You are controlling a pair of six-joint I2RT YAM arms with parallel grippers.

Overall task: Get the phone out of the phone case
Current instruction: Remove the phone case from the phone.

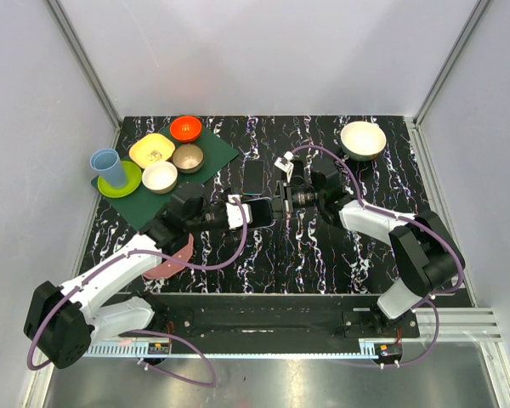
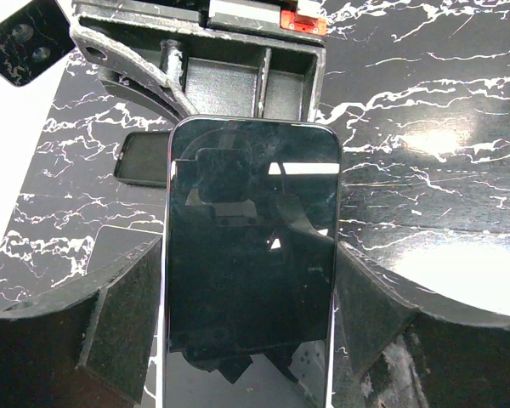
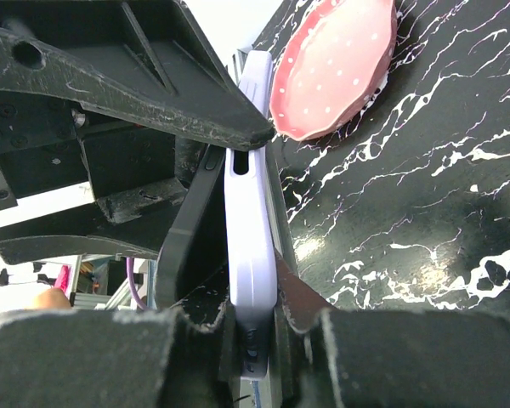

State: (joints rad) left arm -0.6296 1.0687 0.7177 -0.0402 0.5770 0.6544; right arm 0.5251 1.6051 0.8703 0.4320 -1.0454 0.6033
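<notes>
Blk phone (image 2: 251, 255), glossy screen, mid-air, partly peeled off lilac case (image 3: 251, 255), case seen edge-on

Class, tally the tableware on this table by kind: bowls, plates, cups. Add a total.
Bowls: 5 (orange, yellow, bronze, white, cream)
Plates: 2 (green, pink)
Cups: 1 (blue)
Total: 8

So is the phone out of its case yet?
Partly out. In the right wrist view the black phone tilts away from the lilac case at the near end; the far end looks seated.
</notes>
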